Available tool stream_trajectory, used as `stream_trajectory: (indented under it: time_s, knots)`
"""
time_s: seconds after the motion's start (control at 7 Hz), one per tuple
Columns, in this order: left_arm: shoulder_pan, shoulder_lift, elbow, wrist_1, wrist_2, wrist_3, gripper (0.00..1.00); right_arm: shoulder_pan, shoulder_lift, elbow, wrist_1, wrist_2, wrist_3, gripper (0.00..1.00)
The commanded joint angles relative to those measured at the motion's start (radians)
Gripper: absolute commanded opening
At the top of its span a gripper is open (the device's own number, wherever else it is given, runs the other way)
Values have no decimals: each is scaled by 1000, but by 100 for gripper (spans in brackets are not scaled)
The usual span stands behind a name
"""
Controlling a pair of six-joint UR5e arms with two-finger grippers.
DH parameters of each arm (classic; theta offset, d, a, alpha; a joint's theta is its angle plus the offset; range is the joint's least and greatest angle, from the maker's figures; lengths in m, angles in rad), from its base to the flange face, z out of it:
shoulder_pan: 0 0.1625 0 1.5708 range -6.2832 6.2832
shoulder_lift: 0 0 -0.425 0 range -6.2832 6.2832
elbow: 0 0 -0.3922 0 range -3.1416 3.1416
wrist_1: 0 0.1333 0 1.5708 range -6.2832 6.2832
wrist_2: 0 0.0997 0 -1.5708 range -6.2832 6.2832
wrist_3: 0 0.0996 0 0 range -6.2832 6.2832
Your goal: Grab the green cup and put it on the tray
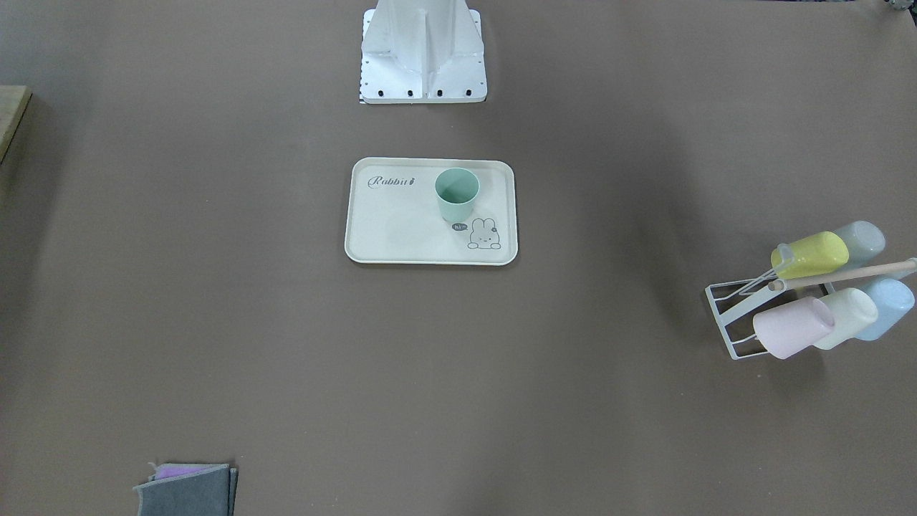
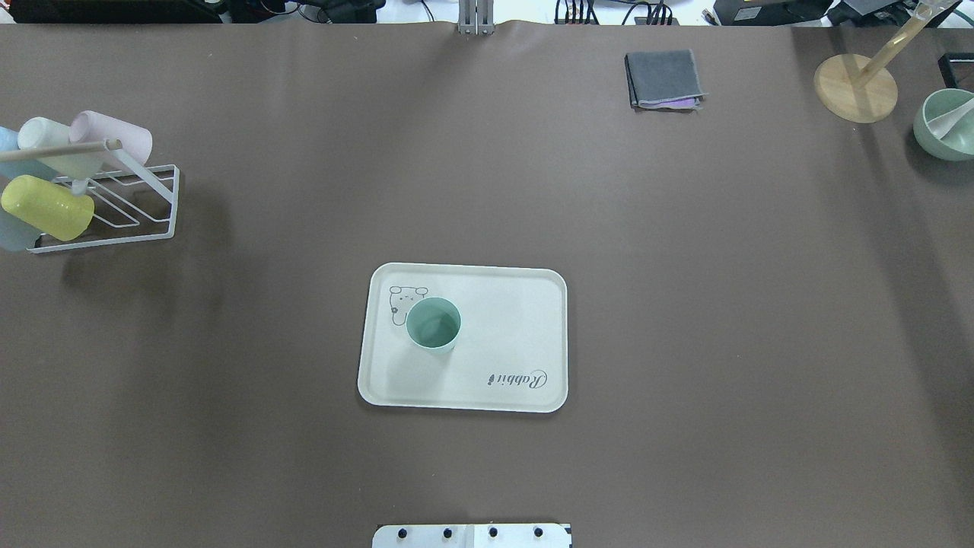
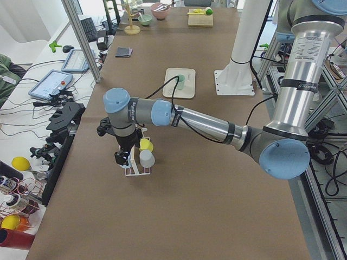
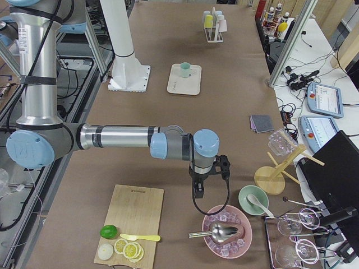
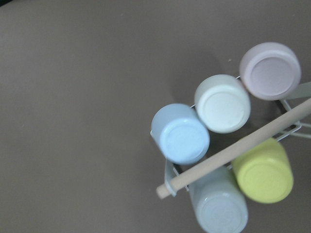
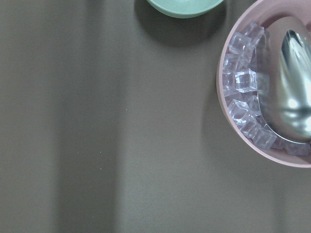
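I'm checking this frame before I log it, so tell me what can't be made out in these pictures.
Left gripper: only in the exterior left view, small and dark; open or shut, cannot tell.
Right gripper: only in the exterior right view; open.
Bunny drawing: overhead view, partly hidden by the green cup standing on the tray.
Green bowl: overhead view, cut off by the right edge.

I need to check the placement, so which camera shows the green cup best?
The exterior front-facing view: the green cup stands upright on the tray, with its rim, inside and side wall all clear. The overhead exterior view shows mainly its mouth. Both side views show it small and far, and the wrist views miss it.
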Motion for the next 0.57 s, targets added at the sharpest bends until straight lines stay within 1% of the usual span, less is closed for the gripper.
stream_trajectory:
  time_s: [0.0,0.14,0.29,0.43]
  knots:
    - [-57,86,6,111,-92,63,99,0,1,14,0,4,0,100]
    - [-89,125,6,127,-138,62,99,0,0,16,0,3,0,100]
    - [-92,165,-2,122,-140,57,99,0,-4,17,0,3,0,100]
    - [-105,169,-10,109,-140,-22,99,0,-5,19,0,4,0,100]
